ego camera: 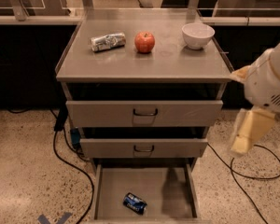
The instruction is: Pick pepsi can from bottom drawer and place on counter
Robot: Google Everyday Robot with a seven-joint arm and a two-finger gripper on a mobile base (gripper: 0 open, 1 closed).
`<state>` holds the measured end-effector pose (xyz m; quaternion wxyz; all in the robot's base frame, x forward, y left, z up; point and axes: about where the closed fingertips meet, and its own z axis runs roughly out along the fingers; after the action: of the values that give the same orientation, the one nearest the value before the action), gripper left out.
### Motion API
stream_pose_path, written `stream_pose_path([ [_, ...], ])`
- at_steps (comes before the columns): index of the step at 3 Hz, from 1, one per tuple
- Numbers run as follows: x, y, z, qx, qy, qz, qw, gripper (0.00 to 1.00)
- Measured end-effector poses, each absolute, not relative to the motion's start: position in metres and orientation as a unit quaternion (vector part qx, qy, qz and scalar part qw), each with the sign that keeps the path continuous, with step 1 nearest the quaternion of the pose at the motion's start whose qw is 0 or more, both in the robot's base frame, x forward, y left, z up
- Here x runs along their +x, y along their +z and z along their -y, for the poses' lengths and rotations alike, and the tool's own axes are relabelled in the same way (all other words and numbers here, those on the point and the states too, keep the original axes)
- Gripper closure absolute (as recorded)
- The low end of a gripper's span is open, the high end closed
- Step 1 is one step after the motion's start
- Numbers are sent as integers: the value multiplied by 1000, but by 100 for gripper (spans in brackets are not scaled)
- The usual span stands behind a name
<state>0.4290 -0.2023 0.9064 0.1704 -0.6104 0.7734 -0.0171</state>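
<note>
Floor (pixel 23 171): speckled beige terrazzo. Black cable (pixel 54 141) trails past the left edge of the bench (pixel 177 64); a second cable (pixel 219 157) loops off its right edge. Blue tape mark (pixel 53 218) near the front-left corner. Behind: dark cabinets (pixel 23 64) under a pale worktop (pixel 32 20). Pincer (pixel 246 133) hangs off the right edge.
</note>
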Motion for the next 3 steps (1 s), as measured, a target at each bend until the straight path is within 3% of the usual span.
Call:
stream_pose_path([
  [2, 418, 779, 165, -616, 32, -773, 149, 0],
  [3, 418, 779, 165, -616, 32, -773, 150, 0],
])
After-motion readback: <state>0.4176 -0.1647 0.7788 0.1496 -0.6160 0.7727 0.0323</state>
